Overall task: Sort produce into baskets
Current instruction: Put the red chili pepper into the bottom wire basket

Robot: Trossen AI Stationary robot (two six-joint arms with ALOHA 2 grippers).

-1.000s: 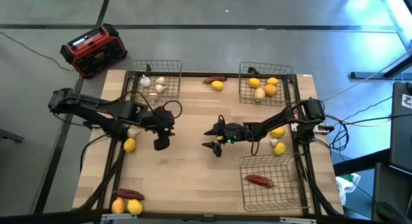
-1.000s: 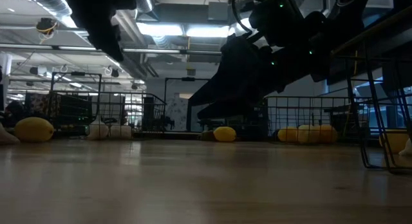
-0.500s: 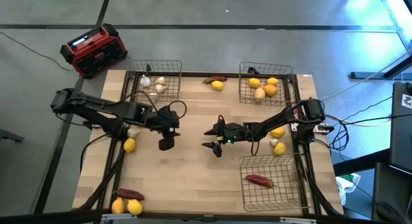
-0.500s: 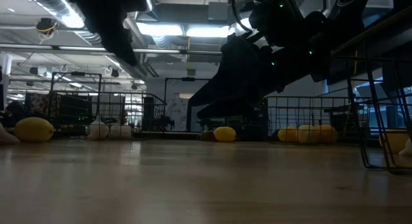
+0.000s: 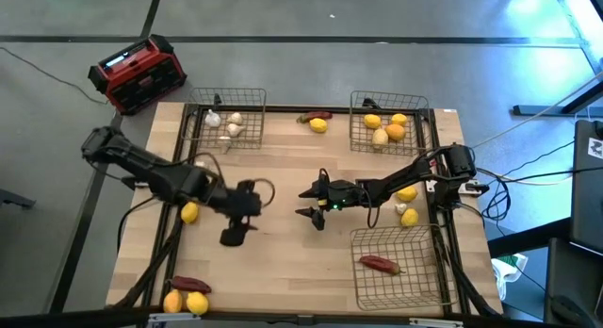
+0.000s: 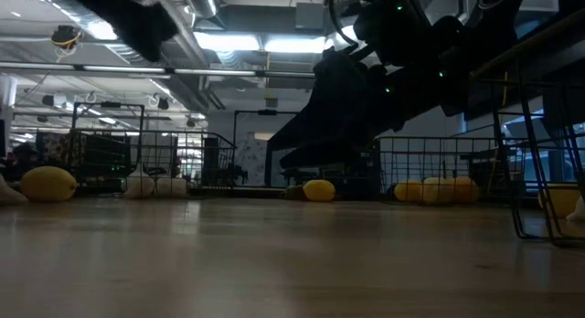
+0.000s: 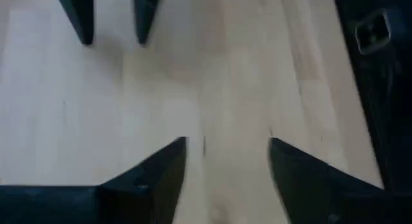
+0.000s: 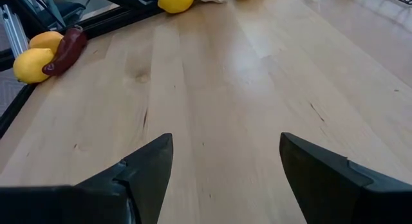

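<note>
My left gripper point(image 5: 232, 237) hangs open over bare wood at the table's left middle, and nothing lies between its fingers point(image 7: 226, 161). A lemon point(image 5: 189, 212) lies on the table to its left. My right gripper point(image 5: 303, 203) waits open above the table's middle, also with nothing in it point(image 8: 225, 161). The far left basket point(image 5: 247, 94) holds whitish bulbs. The far right basket point(image 5: 356, 102) holds yellow and orange fruits. A red pepper point(image 5: 379, 264) lies in the near right basket point(image 5: 424, 290).
Loose produce lies about: a lemon with a pepper point(image 5: 317, 122) at the far middle, lemons and a pepper point(image 5: 186, 296) at the near left corner, and a lemon point(image 5: 407, 191) and another piece point(image 5: 408, 216) under the right arm. A red and black box point(image 5: 138, 73) sits off the table.
My left gripper has swung toward the table's near edge, away from the far left basket, while staying above the wood. My right arm has kept still.
</note>
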